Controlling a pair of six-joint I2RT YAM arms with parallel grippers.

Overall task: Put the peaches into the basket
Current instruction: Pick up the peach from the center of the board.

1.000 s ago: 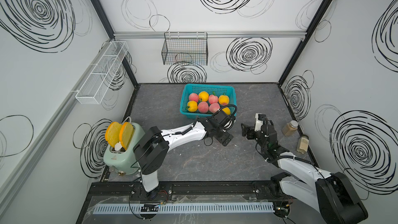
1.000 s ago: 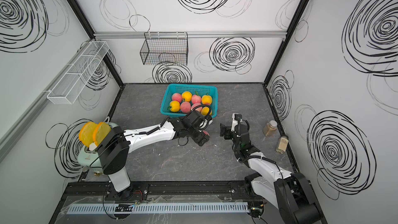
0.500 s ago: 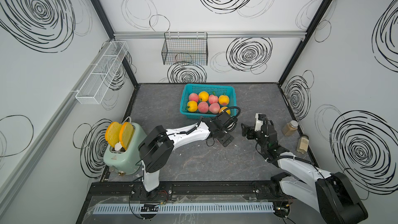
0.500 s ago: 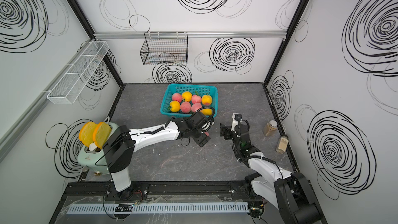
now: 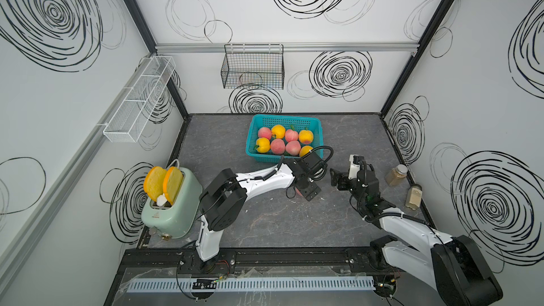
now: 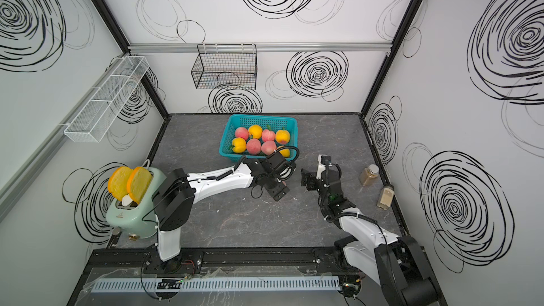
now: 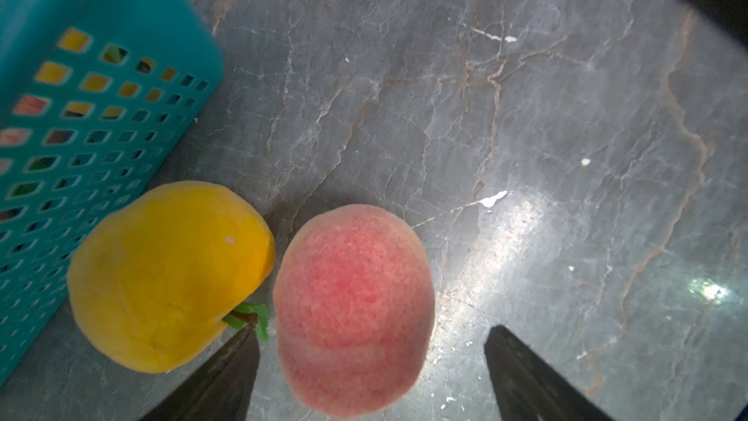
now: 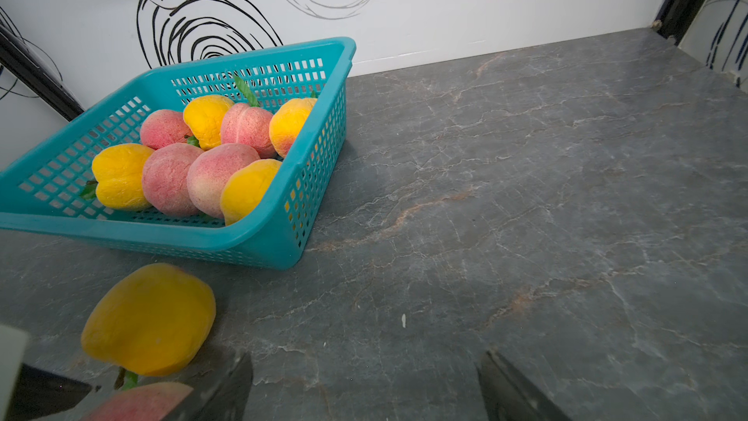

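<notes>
The teal basket [image 5: 253, 154] [image 6: 226, 150] [image 8: 259, 236] stands at the back middle of the table and holds several pink and yellow peaches [image 5: 278, 145] [image 8: 170, 180]. In front of it, on the table, a pink peach [image 7: 352, 309] [image 8: 141, 400] and a yellow peach [image 7: 166, 277] [image 8: 149, 319] lie side by side. My left gripper [image 5: 304, 191] [image 6: 276, 189] [image 7: 370, 334] is open and low over the pink peach, which sits between its fingers, with a gap at one side. The right gripper [image 5: 335, 178] [image 6: 306, 179] [image 8: 364, 382] hangs open and empty just to the right.
A mint toaster [image 5: 169, 210] with two yellow bread slices stands front left. Two jars [image 5: 397, 175] [image 5: 413, 197] stand by the right wall. A black wire basket [image 5: 253, 70] hangs on the back wall and a white mesh rack [image 5: 138, 101] on the left wall.
My left gripper has sunk a little by the basket's front right corner, around the pink peach. The right arm has stayed still.
</notes>
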